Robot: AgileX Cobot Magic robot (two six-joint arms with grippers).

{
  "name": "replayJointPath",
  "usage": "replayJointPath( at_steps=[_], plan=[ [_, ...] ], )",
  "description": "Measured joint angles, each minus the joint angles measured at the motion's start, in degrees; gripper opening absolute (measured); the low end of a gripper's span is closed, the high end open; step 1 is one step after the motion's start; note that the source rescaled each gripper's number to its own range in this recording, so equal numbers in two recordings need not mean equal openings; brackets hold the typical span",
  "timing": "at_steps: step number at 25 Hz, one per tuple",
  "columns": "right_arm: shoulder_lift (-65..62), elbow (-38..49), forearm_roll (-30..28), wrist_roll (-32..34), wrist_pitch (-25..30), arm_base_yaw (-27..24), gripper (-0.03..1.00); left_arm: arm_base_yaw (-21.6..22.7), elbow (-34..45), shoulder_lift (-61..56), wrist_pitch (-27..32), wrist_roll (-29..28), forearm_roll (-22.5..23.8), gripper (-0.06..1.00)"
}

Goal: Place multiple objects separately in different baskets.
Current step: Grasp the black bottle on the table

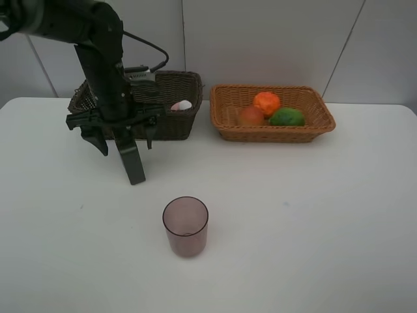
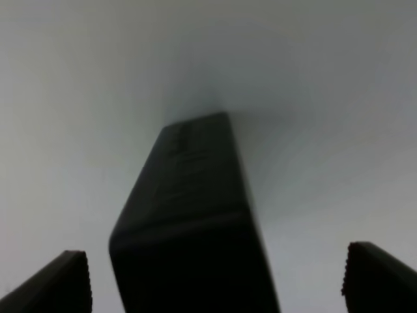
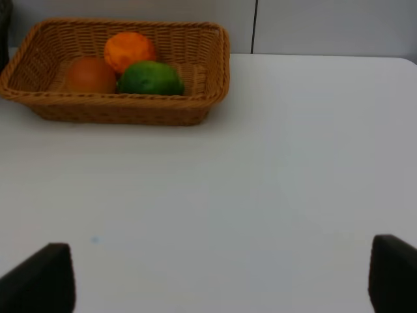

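A dark green box [image 1: 133,161] stands tilted on the table in front of the dark brown basket [image 1: 181,121]. My left gripper [image 1: 126,143] is open around the box's top, its jaws apart on either side. In the left wrist view the box [image 2: 193,222] rises between the two fingertips [image 2: 55,283] with gaps on both sides. A pink white-capped bottle [image 1: 181,105] lies in the dark basket. The light tan basket [image 1: 273,134] holds an orange [image 1: 266,102], a peach-like fruit [image 1: 251,116] and a lime [image 1: 287,117]. A mauve cup [image 1: 186,225] stands upright near the front. My right gripper [image 3: 215,280] is open over bare table.
The white table [image 1: 313,215] runs up to a pale wall behind the baskets. The left arm [image 1: 98,59] leans over the dark basket's front left. In the right wrist view the tan basket [image 3: 130,111] sits far ahead of the fingers.
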Motion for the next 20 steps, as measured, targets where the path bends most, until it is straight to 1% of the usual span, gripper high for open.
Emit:
replayJointPath(
  at_steps=[5, 7, 8, 10, 12, 13, 20],
  plan=[
    [0.00, 0.00, 0.00, 0.00, 0.00, 0.00, 0.96, 0.00, 0.54, 1.40, -1.67, 0.00, -1.03, 0.99],
    [0.00, 0.00, 0.00, 0.00, 0.00, 0.00, 0.96, 0.00, 0.54, 1.45, -1.76, 0.00, -1.08, 0.94],
    [0.00, 0.00, 0.00, 0.00, 0.00, 0.00, 0.96, 0.00, 0.54, 1.45, -1.76, 0.00, -1.08, 0.88],
    [0.00, 0.00, 0.00, 0.00, 0.00, 0.00, 0.96, 0.00, 0.54, 1.45, -1.76, 0.00, -1.08, 0.70],
    [0.00, 0.00, 0.00, 0.00, 0.00, 0.00, 0.96, 0.00, 0.54, 1.45, -1.70, 0.00, -0.79, 0.45],
    [0.00, 0.00, 0.00, 0.00, 0.00, 0.00, 0.96, 0.00, 0.54, 1.45, -1.76, 0.00, -0.72, 0.43],
    [0.00, 0.00, 0.00, 0.00, 0.00, 0.00, 0.96, 0.00, 0.54, 1.51, -1.87, 0.00, -0.67, 0.44]
  ],
)
